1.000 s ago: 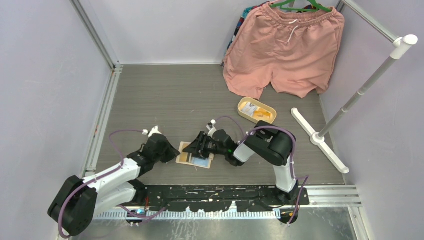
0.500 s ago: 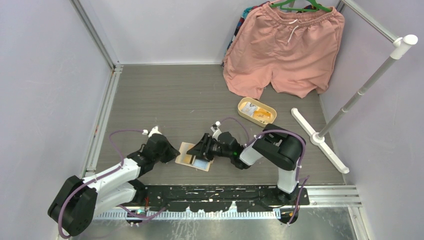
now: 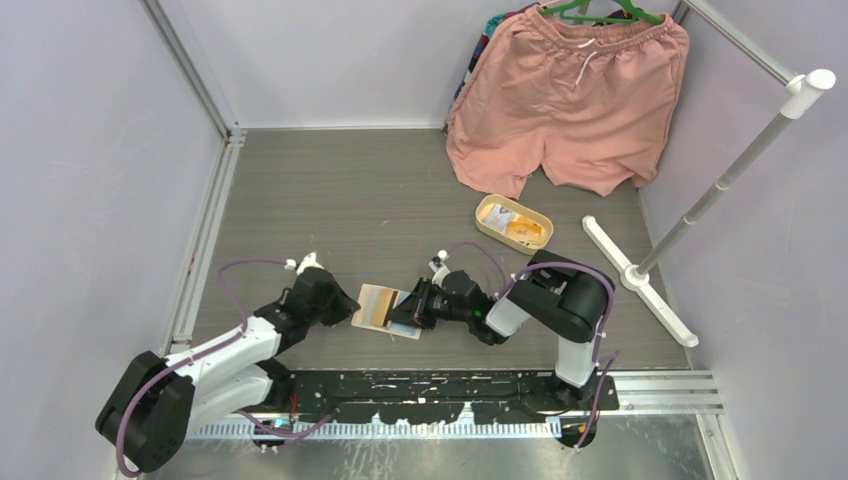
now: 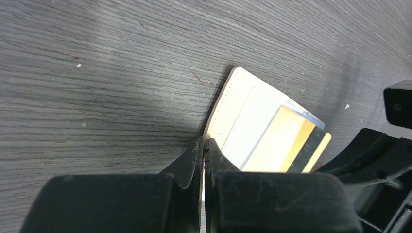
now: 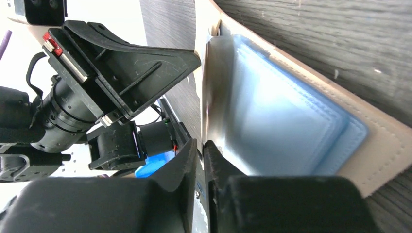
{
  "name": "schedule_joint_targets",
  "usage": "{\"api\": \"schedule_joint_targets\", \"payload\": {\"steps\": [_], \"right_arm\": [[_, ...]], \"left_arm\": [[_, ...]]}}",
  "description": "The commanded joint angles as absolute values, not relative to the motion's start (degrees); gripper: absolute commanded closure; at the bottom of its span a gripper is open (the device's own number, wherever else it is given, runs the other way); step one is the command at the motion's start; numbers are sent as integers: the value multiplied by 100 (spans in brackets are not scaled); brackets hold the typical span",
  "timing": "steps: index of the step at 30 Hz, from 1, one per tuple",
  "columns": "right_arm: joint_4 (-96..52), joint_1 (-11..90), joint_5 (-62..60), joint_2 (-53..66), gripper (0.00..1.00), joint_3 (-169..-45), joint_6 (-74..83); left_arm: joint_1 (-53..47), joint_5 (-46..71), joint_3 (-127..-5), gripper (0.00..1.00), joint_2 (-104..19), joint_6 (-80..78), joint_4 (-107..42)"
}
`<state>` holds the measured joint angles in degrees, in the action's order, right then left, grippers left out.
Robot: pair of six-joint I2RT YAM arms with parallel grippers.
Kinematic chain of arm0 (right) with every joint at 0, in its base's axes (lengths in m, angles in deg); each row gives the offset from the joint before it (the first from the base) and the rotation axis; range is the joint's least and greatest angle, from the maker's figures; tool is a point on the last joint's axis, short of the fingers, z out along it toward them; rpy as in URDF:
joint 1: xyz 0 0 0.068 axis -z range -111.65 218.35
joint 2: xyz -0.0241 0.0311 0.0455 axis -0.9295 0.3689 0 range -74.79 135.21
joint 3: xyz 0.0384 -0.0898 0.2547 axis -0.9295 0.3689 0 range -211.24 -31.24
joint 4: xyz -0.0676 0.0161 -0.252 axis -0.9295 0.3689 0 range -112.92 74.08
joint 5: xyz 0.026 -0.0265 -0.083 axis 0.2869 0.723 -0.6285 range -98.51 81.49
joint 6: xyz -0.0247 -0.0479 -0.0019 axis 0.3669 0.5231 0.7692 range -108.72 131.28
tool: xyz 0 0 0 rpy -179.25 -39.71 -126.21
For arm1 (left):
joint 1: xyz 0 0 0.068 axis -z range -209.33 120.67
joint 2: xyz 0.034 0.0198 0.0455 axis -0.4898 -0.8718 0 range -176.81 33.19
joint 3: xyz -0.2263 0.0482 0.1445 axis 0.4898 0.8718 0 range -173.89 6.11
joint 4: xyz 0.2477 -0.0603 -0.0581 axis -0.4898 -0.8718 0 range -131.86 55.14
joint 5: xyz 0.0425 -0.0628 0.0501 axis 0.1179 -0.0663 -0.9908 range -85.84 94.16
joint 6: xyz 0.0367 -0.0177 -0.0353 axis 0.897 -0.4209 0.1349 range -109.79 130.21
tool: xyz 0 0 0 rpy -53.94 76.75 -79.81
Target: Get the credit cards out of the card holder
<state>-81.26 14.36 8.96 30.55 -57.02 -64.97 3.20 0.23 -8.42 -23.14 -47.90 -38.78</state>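
The tan card holder (image 3: pixel 372 298) lies open on the table between the two arms. My left gripper (image 3: pixel 346 305) is shut on its left edge, and the left wrist view shows the jaws pinching the tan rim (image 4: pixel 233 104). An orange-yellow card (image 4: pixel 284 145) with a black stripe sticks out of the holder toward the right gripper, over a pale blue card (image 4: pixel 307 116). My right gripper (image 3: pixel 412 305) sits at the holder's right side. In the right wrist view its jaws are nearly together on the thin edge of a pale card (image 5: pixel 216 97), beside the blue pockets (image 5: pixel 291 121).
An oval tan tray (image 3: pixel 484 218) holding cards stands behind the right arm. Pink shorts (image 3: pixel 565 100) hang at the back right. A white stand (image 3: pixel 640 275) with a slanted pole is on the right. The table's metal frame runs along the left and near edges.
The right gripper has drawn back to the right across the holder and closed its jaws from half open to nearly together. The left gripper has stayed shut on the holder's edge.
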Motion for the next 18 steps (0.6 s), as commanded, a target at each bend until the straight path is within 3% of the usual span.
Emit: {"api": "schedule_joint_targets", "payload": {"steps": [1, 4, 11, 18], "right_arm": [[-8700, 1423, 883, 3060, 90, -5656, -6453], [-8912, 1424, 915, 3176, 98, -5598, -6537], [-8865, 1463, 874, 2888, 99, -5251, -6507], [-7128, 1509, 759, 1677, 99, -5233, -5865]], "left_arm": [[343, 2, -708, 100, -2396, -4692, -4459], [348, 2, -716, 100, -2382, -4683, -4477], [347, -7, -708, 100, -2400, -4680, -4460], [349, 11, -681, 100, -2487, -4675, -4378]]}}
